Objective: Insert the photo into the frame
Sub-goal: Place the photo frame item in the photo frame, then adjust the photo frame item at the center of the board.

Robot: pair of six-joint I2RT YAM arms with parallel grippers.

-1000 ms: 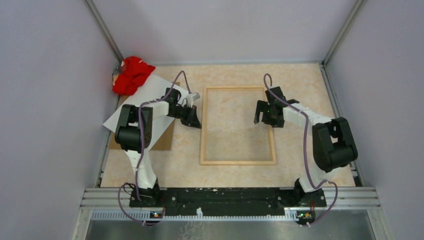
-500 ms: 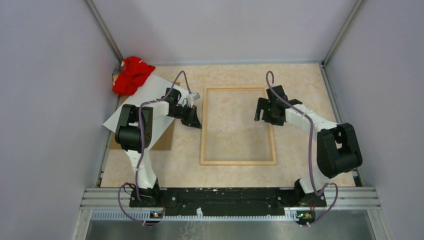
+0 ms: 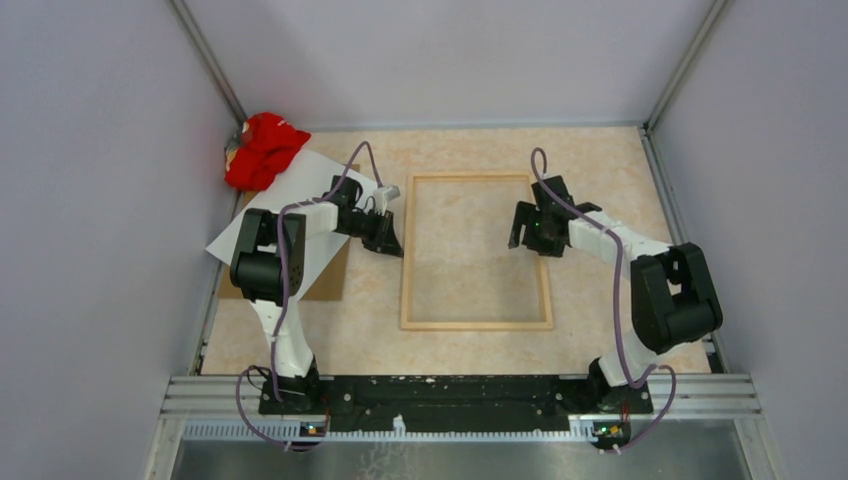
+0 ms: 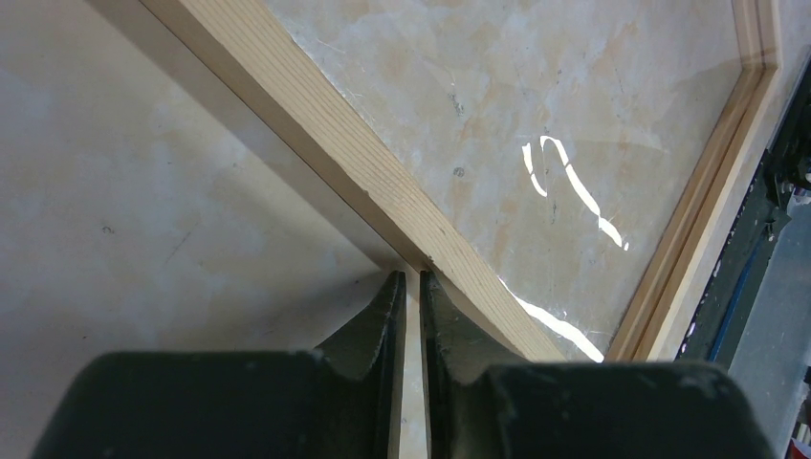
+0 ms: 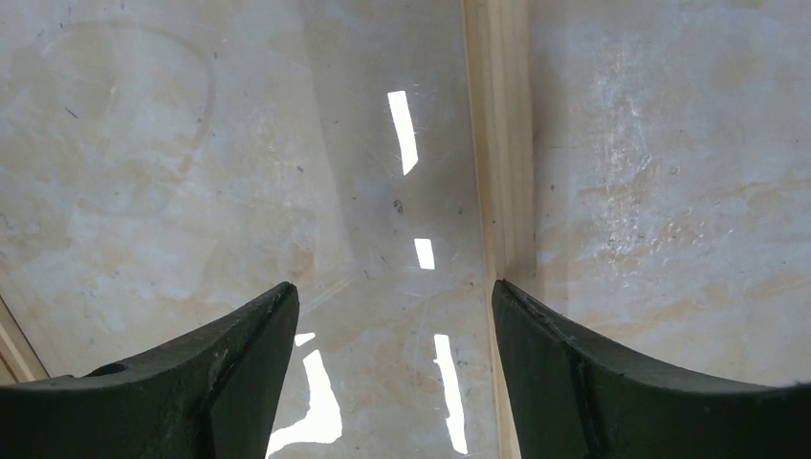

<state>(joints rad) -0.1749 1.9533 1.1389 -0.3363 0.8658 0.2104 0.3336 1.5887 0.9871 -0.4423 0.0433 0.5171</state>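
Note:
The frame, thin light wood, lies flat in the middle of the table. The photo lies whitish back up at the left, partly under my left arm. My left gripper rests low just outside the frame's left rail; in the left wrist view the left gripper is shut to a thin slit with nothing in it. My right gripper hovers over the frame's right rail. In the right wrist view the right gripper is open and empty, with the rail beside its right finger.
A flat brown backing board lies under the photo at the left. A red cloth is bunched in the far left corner. Grey walls close in the table on three sides. The pane inside the frame reflects light streaks.
The right arm's elbow has swung a little to the right while its gripper stays over the frame's right rail, its jaws slightly narrower. The left arm has not moved.

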